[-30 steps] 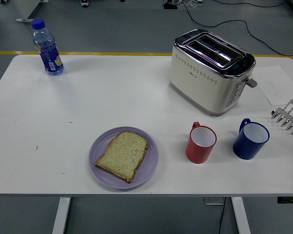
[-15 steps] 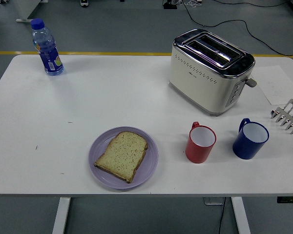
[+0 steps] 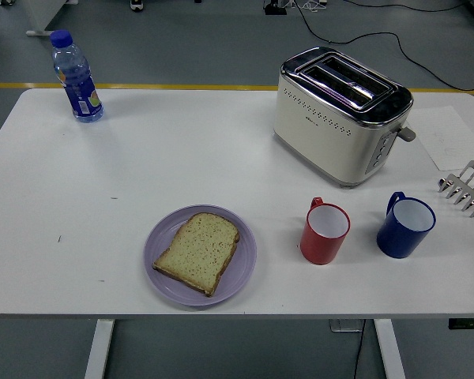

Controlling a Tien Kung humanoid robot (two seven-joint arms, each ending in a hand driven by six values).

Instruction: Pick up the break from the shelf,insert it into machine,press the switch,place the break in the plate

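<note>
A slice of bread (image 3: 198, 251) lies flat on the purple plate (image 3: 158, 278) near the table's front edge, left of centre. The cream and chrome toaster (image 3: 340, 117) stands at the back right, its two top slots showing nothing inside and its lever (image 3: 406, 133) on the right end. A metal toast rack (image 3: 467, 188) sits at the right edge, partly cut off by the frame, with no bread in it. Neither robot hand appears in the head view.
A red mug (image 3: 325, 231) and a blue mug (image 3: 405, 226) stand in front of the toaster. A blue water bottle (image 3: 77, 77) stands at the back left corner. A sheet of paper (image 3: 449, 136) lies right of the toaster.
</note>
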